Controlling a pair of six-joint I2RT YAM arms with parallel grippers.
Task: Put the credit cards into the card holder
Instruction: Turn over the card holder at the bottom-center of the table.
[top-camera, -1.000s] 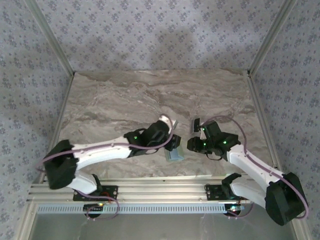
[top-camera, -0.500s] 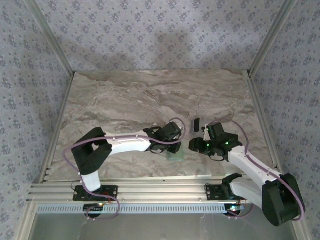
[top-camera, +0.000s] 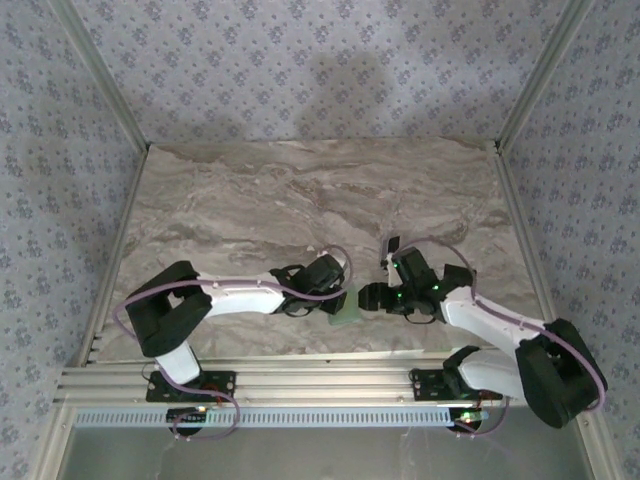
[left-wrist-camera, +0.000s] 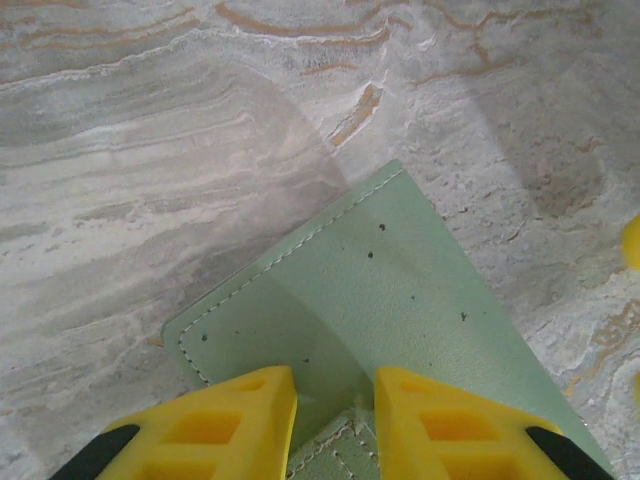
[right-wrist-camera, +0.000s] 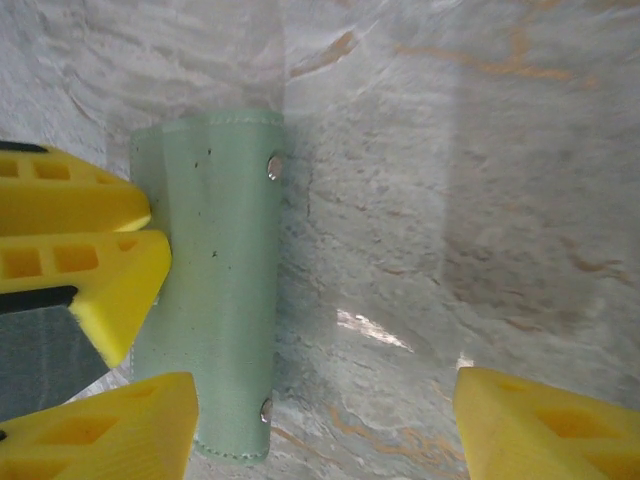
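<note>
Marbled table (top-camera: 250, 190) stretched out under both arms. Left gripper (left-wrist-camera: 335, 388) was partly open over the holder (left-wrist-camera: 380, 270), which lay flat near the front, between the two arms. Right gripper (right-wrist-camera: 325, 385) hung spread wide above it, holding nothing. One dark card (top-camera: 393, 244) sat just beyond, not yet loaded; I'd judge the job barely started.
</note>
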